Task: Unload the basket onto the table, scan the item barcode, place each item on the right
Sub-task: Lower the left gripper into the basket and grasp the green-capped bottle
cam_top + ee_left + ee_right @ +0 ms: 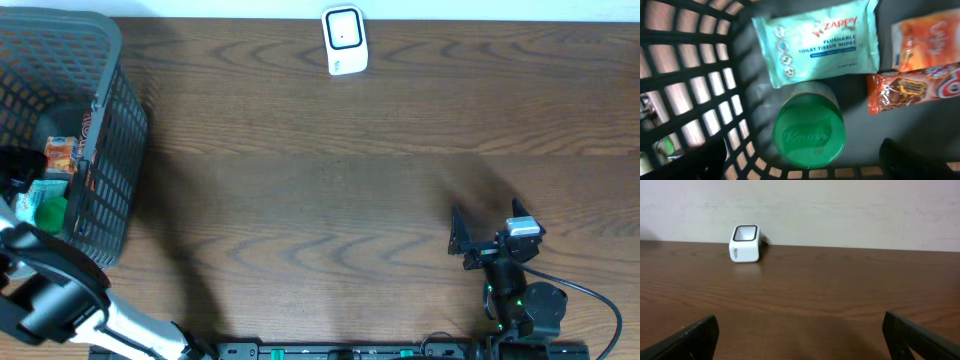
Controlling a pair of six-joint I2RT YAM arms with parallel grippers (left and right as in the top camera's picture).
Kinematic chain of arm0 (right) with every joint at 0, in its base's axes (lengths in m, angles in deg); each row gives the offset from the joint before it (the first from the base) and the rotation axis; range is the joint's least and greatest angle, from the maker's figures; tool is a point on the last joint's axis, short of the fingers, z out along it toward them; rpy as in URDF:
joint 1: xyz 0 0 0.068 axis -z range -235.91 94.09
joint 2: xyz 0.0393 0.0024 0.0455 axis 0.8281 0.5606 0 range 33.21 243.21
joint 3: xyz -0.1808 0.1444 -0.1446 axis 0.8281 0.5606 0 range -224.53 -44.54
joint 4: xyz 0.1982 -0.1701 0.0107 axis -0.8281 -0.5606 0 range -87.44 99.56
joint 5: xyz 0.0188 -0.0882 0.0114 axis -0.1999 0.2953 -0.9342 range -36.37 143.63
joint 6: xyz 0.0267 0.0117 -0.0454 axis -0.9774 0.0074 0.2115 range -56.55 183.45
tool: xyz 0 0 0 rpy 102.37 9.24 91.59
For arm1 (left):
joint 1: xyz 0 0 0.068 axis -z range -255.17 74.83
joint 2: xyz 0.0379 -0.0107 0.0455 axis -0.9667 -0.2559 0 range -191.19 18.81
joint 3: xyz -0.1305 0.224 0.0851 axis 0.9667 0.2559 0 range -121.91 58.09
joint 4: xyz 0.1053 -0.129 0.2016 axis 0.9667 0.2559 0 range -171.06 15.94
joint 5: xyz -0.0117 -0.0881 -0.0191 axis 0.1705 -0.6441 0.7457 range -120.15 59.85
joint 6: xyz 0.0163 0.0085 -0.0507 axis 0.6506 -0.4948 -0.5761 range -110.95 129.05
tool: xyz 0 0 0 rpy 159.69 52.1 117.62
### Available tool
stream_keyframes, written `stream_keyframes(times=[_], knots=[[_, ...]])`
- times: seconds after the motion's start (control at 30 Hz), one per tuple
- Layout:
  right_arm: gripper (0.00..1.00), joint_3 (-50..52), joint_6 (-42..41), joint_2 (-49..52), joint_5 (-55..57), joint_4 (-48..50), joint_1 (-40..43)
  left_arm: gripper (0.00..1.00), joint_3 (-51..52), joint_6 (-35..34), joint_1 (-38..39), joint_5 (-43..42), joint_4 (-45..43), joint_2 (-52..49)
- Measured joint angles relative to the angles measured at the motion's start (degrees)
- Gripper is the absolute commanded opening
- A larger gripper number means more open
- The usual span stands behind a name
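Inside the dark mesh basket (112,130) at the table's left end lie several items. The left wrist view shows a pale blue pack of tissue wipes (815,42), a jar with a green lid (809,132), an orange packet (927,42) and a brown-orange snack bar (910,90). No barcode shows on any of them. My left gripper (802,167) hangs open over the basket, just above the green lid, holding nothing. The white scanner (345,40) stands at the table's far edge, also seen as the scanner (745,243) ahead of my right gripper (805,340). The right gripper (458,238) is open and empty.
The basket wall (700,90) rises close on the right of my left fingers. Bare brown wooden tabletop (320,200) stretches between the basket, the scanner and the right arm. A pale wall stands behind the scanner.
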Motion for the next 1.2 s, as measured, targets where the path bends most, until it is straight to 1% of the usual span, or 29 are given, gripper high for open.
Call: stream_keyframes(times=[0.3, 1.2], knots=[[0.99, 0.0, 0.0, 0.0, 0.0, 0.0, 0.0, 0.98, 0.6, 0.0, 0.0, -1.8, -0.2, -6.2], [0.99, 0.0, 0.0, 0.0, 0.0, 0.0, 0.0, 0.98, 13.9, 0.0, 0.0, -2.8, -10.6, -6.3]])
